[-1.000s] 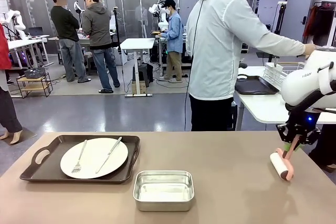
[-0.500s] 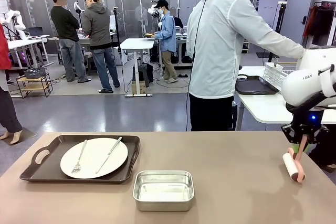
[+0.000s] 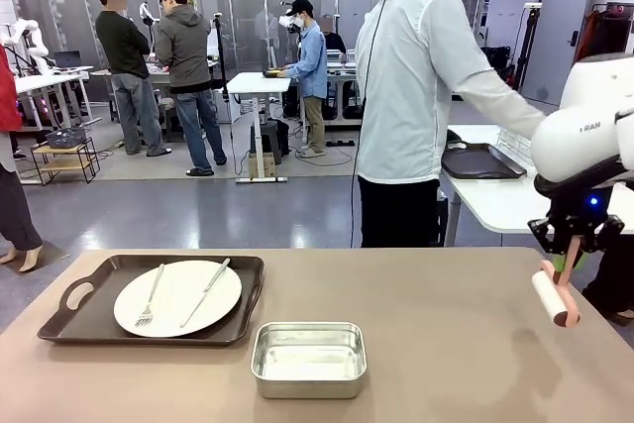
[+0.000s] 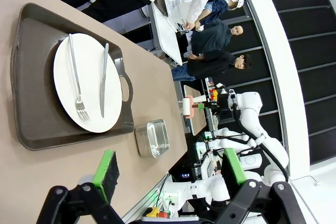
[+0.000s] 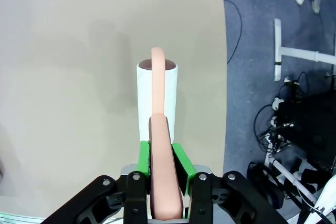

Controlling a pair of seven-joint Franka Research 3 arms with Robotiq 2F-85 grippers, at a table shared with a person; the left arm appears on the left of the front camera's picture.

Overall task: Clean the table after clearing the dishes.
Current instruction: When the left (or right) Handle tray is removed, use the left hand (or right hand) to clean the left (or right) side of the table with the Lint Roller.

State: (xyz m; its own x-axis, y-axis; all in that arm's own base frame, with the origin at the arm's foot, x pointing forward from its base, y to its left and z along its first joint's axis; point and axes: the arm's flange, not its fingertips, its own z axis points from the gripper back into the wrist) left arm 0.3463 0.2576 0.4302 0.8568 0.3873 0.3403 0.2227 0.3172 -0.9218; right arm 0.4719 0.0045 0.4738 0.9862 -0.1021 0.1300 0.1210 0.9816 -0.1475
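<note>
On the left of the pinkish-brown table (image 3: 426,294) lies a dark brown tray (image 3: 99,319) holding a white plate (image 3: 178,297) with a fork (image 3: 150,299) and a knife (image 3: 205,292). The same tray (image 4: 31,108) and plate (image 4: 89,64) lie ahead of my left gripper (image 4: 169,166), which is open and holds nothing. My right gripper (image 3: 567,263) is shut on the pink handle of a white lint roller (image 3: 548,296), hanging just above the table's right edge. From the wrist, the roller (image 5: 156,98) points away from that gripper (image 5: 160,161) over bare tabletop.
A small steel pan (image 3: 308,359) sits at the front middle of the table. A person in a white jacket (image 3: 416,96) stands at the far side, reaching toward a white side table (image 3: 495,200) with a dark tray (image 3: 482,160) on it.
My right gripper has lifted the lint roller up and a little to the right, off the tabletop. The person has lowered and drawn back the outstretched arm.
</note>
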